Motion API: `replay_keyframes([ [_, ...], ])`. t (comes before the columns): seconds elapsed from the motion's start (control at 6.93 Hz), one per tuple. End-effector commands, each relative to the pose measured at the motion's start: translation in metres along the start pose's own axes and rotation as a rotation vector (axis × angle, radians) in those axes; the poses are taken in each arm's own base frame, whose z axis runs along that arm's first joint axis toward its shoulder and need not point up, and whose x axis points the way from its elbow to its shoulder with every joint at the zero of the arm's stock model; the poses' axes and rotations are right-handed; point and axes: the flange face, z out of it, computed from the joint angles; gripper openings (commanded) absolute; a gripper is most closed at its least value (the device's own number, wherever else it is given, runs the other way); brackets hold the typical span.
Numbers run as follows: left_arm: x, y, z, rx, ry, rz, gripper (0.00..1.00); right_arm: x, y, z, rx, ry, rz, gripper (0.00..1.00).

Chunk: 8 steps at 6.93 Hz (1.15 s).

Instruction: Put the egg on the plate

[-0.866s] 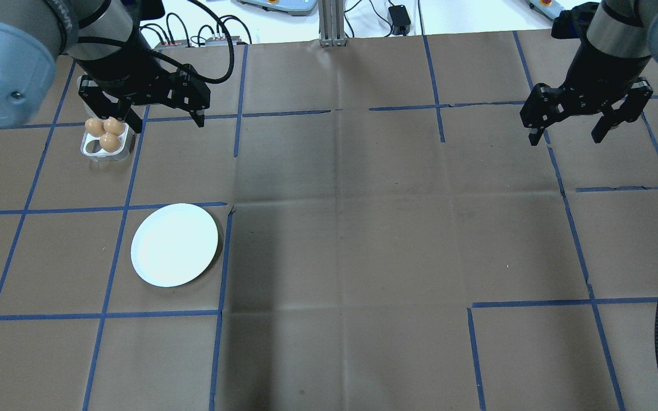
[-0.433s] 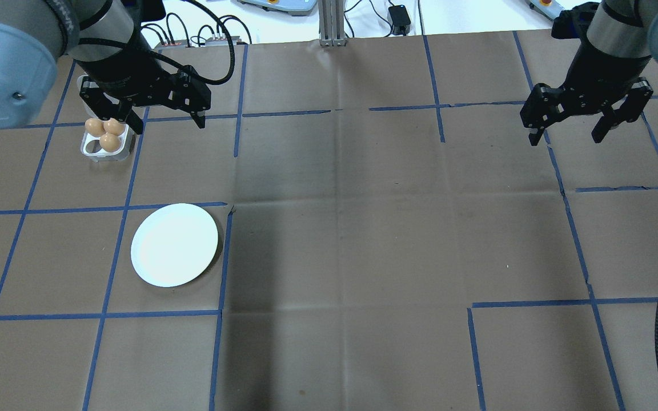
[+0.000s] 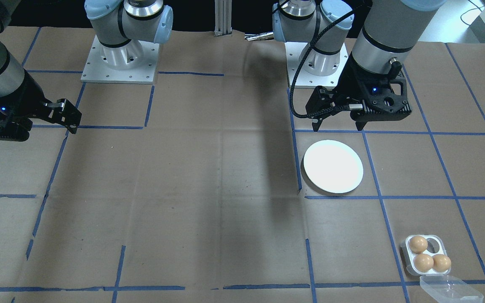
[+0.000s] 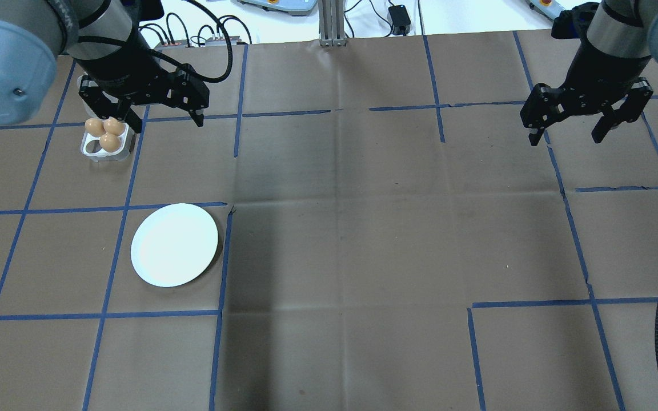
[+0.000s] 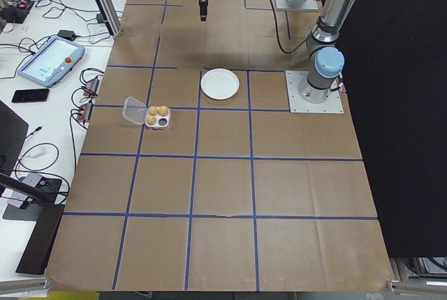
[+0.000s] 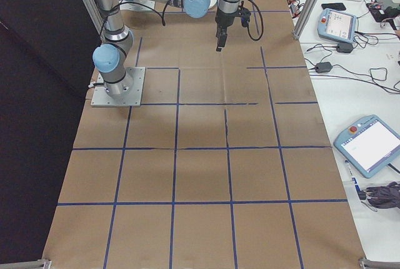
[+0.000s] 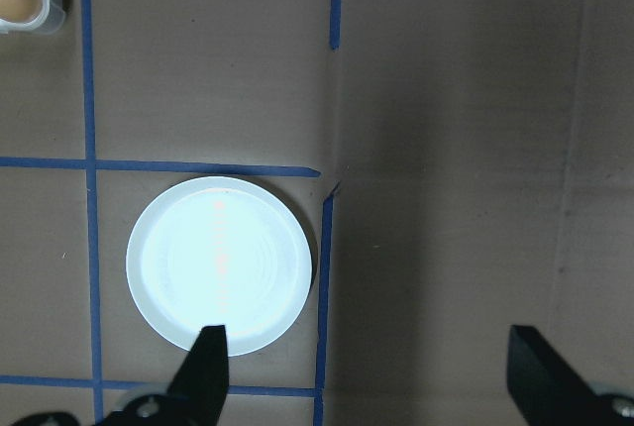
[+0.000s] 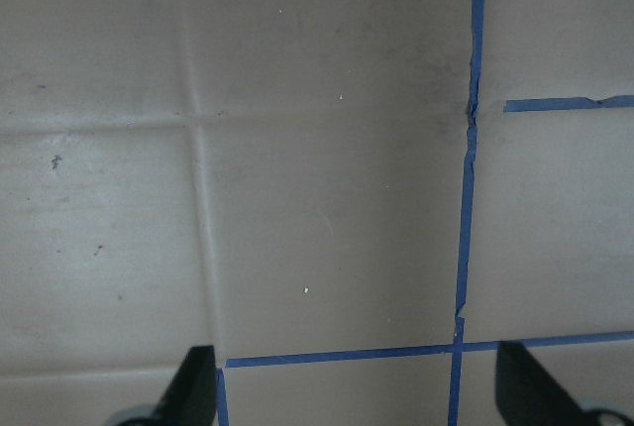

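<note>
Eggs (image 3: 428,255): three in egg tray (image 3: 434,243); one plate (image 3: 333,167); left gripper (image 4: 166,124), right gripper (image 4: 567,137) jaws spread, empty.

brown paper-covered table (image 4: 363,228), blue tape grid (image 4: 223,257); white side bench (image 5: 42,91), perhaps.

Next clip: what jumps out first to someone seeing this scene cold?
The bare white plate stands out on the brown paper on the robot's left side. Farther out sits a small white tray holding three brown eggs, one cup empty. Both tools hang open above the table, the left tool nearest the eggs.
</note>
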Motion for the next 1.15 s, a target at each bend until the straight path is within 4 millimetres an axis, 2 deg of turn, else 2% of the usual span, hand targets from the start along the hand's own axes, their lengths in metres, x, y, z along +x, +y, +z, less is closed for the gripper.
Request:
replay_keyframes([
  [0.0,-0.037,-0.02,0.0,0.011,-0.003,-0.017,1.0,0.0,0.0,0.0,0.0,0.0,0.0,1.0],
  [0.14,-0.074,-0.038,-0.002,0.018,-0.008,-0.015,1.0,0.0,0.0,0.0,0.0,0.0,0.0,1.0],
  [0.43,-0.181,-0.085,0.002,0.024,-0.016,-0.024,1.0,0.0,0.0,0.0,0.0,0.0,0.0,1.0],
  [0.58,-0.219,-0.105,0.007,0.023,-0.018,-0.015,1.0,0.0,0.0,0.0,0.0,0.0,0.0,1.0],
  [0.72,-0.245,-0.123,0.019,0.016,-0.02,0.017,1.0,0.0,0.0,0.0,0.0,0.0,0.0,1.0],
  [1.01,-0.263,-0.144,0.05,-0.01,-0.015,0.085,1.0,0.0,0.0,0.0,0.0,0.0,0.0,1.0],
])
